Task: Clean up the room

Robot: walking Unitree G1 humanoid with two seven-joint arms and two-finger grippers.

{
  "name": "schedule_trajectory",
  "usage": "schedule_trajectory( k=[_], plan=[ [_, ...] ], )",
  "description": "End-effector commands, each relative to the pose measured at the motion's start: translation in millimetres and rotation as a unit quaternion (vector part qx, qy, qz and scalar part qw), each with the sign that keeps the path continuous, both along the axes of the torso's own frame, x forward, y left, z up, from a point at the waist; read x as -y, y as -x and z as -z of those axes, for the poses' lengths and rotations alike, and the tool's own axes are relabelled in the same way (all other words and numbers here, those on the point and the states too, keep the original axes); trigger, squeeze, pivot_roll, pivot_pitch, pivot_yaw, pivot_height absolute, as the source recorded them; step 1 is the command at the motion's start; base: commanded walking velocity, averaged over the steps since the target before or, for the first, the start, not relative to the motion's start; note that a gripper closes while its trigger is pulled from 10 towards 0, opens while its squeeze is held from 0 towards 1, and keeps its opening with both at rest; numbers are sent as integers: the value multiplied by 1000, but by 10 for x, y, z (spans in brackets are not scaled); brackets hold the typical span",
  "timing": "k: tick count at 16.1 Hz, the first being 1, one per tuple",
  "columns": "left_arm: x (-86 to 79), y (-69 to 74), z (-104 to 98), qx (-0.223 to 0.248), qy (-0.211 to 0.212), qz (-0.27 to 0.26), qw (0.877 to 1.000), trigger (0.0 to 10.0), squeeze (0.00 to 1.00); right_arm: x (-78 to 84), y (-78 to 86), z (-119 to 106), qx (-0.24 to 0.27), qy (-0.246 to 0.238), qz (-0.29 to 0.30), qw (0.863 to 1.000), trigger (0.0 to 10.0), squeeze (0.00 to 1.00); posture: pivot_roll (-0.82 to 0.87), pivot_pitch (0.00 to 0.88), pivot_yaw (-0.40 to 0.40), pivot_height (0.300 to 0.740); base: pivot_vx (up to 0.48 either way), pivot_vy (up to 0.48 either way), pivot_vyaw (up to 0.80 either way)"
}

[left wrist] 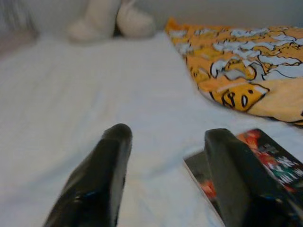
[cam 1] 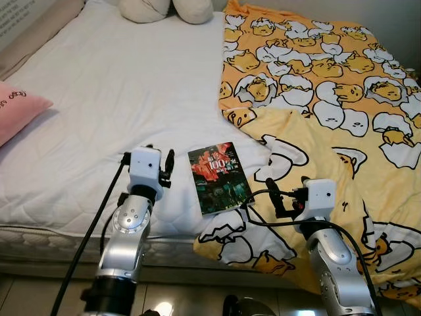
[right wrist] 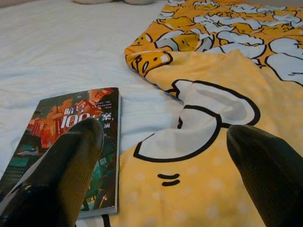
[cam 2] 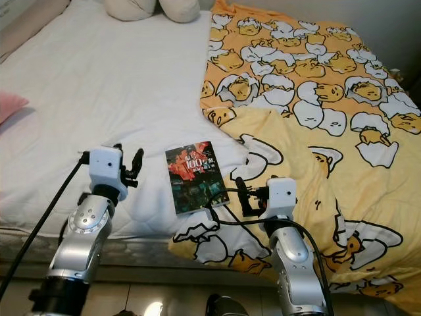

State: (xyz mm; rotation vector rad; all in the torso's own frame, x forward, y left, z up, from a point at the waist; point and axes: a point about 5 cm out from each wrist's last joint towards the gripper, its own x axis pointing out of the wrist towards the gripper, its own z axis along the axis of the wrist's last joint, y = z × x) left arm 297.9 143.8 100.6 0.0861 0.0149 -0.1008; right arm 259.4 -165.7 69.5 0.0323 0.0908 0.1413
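A book [cam 1: 221, 178] is seen lying flat on the white bed [cam 1: 99, 105], near its front edge, its right side just beside the yellow blanket [cam 1: 329, 99] at 3 o'clock. The left tool [left wrist: 165, 142] and the right tool [right wrist: 163, 137] are held spread on either side of it, low over the bed, presumably so it can be picked up

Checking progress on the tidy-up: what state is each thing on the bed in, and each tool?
book: closed, lying flat on the white sheet, cover up
yellow blanket: spread unevenly, its edge bunched up beside the book
pink pillow: lying at the bed's left edge
left tool: open, empty
right tool: open, empty
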Motion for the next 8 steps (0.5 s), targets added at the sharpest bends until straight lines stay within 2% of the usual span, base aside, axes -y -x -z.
schedule_trajectory(
  k=[1,5,8],
  plan=[
    [9,51,50,-19,17,3,1000,10000,1000,43,16,28,1,-1,7,1000,10000,1000,0,52,-38,736,0,0,0],
    [79,89,3,-13,13,30,999,10000,1000,50,-71,36,7,-4,8,1000,10000,1000,14,50,-41,736,0,0,0],
    [66,126,-18,-19,4,38,999,10000,1000,-42,-210,51,1,-26,5,1000,10000,1000,37,76,-46,736,0,0,0]
  ],
)
